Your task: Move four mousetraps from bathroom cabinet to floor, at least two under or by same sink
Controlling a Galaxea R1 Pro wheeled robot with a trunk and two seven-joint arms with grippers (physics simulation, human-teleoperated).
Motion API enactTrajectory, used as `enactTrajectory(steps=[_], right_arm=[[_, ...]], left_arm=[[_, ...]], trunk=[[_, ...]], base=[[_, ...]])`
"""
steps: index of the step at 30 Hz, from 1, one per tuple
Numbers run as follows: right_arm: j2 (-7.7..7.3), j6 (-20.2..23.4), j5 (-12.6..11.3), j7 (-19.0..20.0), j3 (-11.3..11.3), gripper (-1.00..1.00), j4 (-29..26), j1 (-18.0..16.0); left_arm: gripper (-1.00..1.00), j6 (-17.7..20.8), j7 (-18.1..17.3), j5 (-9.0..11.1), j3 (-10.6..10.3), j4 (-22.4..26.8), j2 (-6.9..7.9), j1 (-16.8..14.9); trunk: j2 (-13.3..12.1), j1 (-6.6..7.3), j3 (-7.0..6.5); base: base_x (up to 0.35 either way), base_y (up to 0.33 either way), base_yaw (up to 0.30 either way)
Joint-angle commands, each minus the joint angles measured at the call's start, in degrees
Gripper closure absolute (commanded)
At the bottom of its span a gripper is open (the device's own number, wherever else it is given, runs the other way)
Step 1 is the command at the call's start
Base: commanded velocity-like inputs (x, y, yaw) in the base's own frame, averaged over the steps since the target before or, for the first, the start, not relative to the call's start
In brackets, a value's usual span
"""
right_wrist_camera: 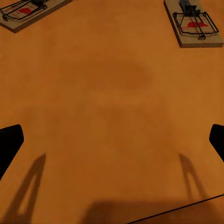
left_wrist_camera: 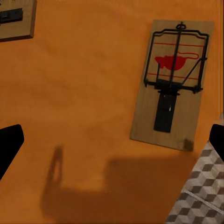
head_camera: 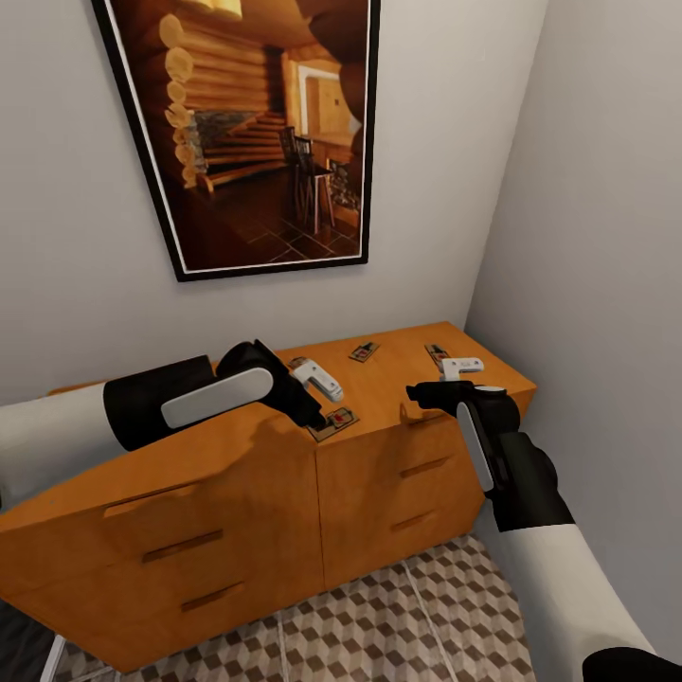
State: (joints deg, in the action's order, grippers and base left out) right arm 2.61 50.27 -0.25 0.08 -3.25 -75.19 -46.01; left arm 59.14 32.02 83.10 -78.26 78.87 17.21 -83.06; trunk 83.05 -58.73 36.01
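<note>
Several mousetraps lie flat on top of the orange cabinet. One mousetrap sits at the front edge, and my left gripper hovers open just above and beside it. The left wrist view shows this trap off to one side of the jaw gap, and another trap's corner. Further back lie a trap and a trap. My right gripper hangs open over bare cabinet top, with two traps ahead of it. The sink is out of view.
The cabinet has drawer fronts with slot handles and stands in a corner between the back wall and the right wall. A large framed picture hangs above it. Cube-patterned floor tiles lie in front.
</note>
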Motion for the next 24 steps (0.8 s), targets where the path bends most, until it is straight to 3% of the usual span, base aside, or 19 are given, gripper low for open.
enactTrajectory(steps=[1, 14, 24], right_arm=[[0.02, 0.3, 0.0, 0.0, 0.0, -1.0, 0.0, 0.0], [-0.05, 0.3, 0.0, 0.0, 0.0, -1.0, 0.0, 0.0], [-0.06, 0.3, 0.0, 0.0, 0.0, -1.0, 0.0, 0.0]], left_arm=[[-1.0, -0.1, 0.6, 0.6, -0.2, 0.1, -0.08, 0.0], [-1.0, -0.1, 0.1, 0.7, -0.3, 0.2, -1.03, 0.3], [-1.0, -0.1, -4.3, 0.7, -0.6, 0.1, -1.55, 0.3]], trunk=[[0.0, 0.0, 0.06], [0.0, 0.0, 0.06], [0.0, 0.0, 0.06]], base=[[0.0, 0.0, 0.0], [0.0, 0.0, 0.0], [0.0, 0.0, 0.0]])
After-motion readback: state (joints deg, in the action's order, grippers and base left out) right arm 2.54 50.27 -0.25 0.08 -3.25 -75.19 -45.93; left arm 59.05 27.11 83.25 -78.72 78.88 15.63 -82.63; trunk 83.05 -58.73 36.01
